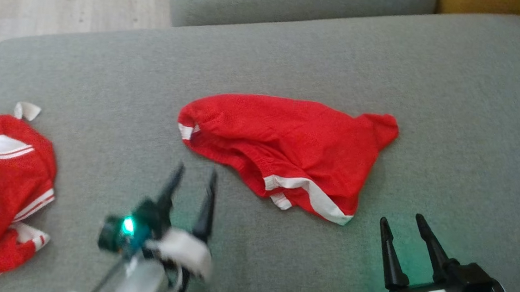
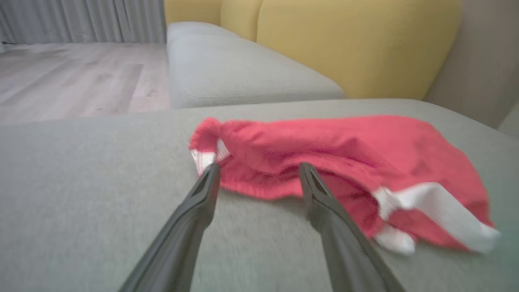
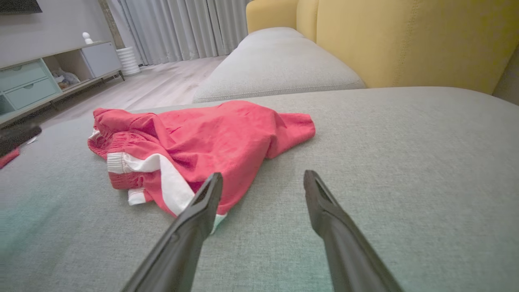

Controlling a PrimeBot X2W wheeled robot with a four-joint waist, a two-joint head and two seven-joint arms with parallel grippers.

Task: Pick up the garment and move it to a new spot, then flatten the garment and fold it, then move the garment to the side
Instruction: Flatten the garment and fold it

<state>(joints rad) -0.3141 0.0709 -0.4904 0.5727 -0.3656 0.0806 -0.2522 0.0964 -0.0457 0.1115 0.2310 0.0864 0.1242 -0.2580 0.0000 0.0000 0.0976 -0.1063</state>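
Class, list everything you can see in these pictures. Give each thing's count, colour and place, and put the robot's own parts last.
shorts: one, red with white trim, crumpled mid-seat
jersey: one, red with white panels and stripes, bunched at the seat's left edge
near seat: one, grey, under both clothes
far seat: one, grey, beyond the near seat
back cushions: at least two, yellow, behind the seats
floor: one, pale wood, beside the sofa
curtains: one run, grey, far wall
cabinet: one, pale with green drawers, by the wall
left hand: one, dark fingers, open, blurred, just short of the shorts
right hand: one, dark fingers, open, over bare seat
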